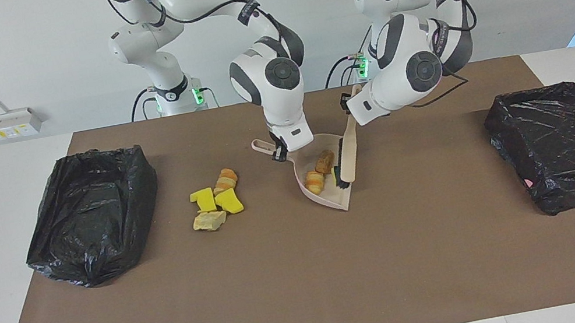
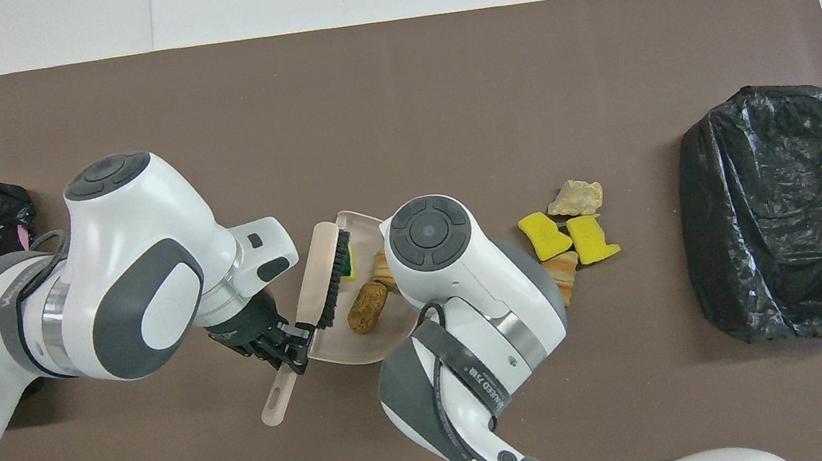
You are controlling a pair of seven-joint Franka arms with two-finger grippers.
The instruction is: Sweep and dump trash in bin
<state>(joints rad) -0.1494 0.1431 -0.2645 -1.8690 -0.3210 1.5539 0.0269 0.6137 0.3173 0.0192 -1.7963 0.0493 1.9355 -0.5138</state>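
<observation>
The left claw [image 2: 291, 349] pinches the brush [image 2: 325, 275] handle; its bristles sit inside the dustpan [image 1: 349, 195], pressing a yellow bit [image 2: 345, 257] in beside two bread lumps [image 1: 320, 170]. The right claw [image 1: 280, 152] grips the dustpan's handle at its ten o'clock. Loose trash [image 1: 214, 201] lies on the bench [image 1: 308, 276] at the dustpan's nine o'clock, toward one black bin [image 1: 90, 214]. The arm bands' lettering is partly legible.

Beige dustpan [image 1: 349, 191], yellow trash [image 1: 205, 199]
</observation>
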